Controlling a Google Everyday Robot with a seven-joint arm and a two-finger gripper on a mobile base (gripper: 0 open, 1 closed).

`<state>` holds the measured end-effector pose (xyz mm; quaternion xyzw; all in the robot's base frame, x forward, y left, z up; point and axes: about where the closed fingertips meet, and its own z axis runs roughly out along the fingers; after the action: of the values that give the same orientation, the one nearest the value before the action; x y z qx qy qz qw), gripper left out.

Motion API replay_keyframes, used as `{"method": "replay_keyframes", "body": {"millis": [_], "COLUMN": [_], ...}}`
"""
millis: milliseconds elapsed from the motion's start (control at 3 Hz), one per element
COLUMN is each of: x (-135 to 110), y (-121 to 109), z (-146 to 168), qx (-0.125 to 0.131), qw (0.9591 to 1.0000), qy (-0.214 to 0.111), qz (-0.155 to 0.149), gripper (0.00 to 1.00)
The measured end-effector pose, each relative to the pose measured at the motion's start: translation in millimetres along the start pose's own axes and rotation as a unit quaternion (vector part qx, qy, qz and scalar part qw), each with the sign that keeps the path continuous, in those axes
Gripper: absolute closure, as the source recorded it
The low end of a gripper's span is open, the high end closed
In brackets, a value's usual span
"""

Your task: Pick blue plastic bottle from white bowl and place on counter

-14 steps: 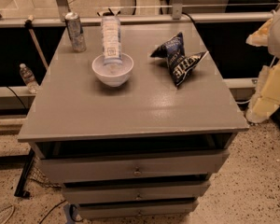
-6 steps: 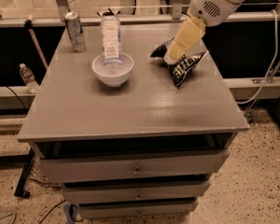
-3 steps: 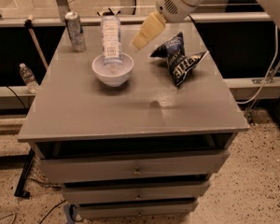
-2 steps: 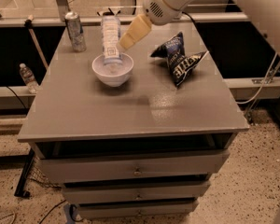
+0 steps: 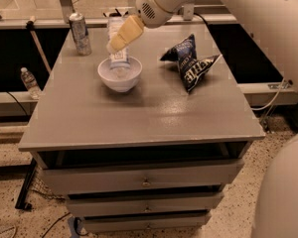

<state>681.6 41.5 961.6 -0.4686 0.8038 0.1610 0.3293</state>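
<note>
Gripper (image 5: 112, 47) above the white bowl (image 5: 120, 81) toward the counter's (image 5: 139, 115) far edge, overlapping the blue plastic bottle (image 5: 120, 59) — its grip cannot be told, bottle propped in the bowl, silver can (image 5: 80, 32) near the far-left corner, chip bag (image 5: 191, 64) toward the right edge.

The blue bottle (image 5: 120, 59) stands leaning in the white bowl (image 5: 120, 79) on the grey counter (image 5: 139, 115), right by the claw (image 5: 115, 44).

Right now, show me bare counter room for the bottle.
The flat grey counter is bare across its front half, from the round white bowl to the front edge. A narrower strip lies between bowl and dark blue chip bag. Crowded: back left, with the silver can, the blue plastic bottle in the bowl, the gripper by its top.
</note>
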Motion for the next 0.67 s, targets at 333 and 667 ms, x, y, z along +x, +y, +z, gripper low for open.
{"method": "replay_keyframes", "body": {"millis": [333,667], "x": [-10,-16], "y": [3,3], "z": [11,22], "qx": [-0.011,-0.009], "qw": [0.9999,0.9997], "qy": [-0.002,0.003], "qz": [0.011,0.024], "gripper": [0.00,0.00]}}
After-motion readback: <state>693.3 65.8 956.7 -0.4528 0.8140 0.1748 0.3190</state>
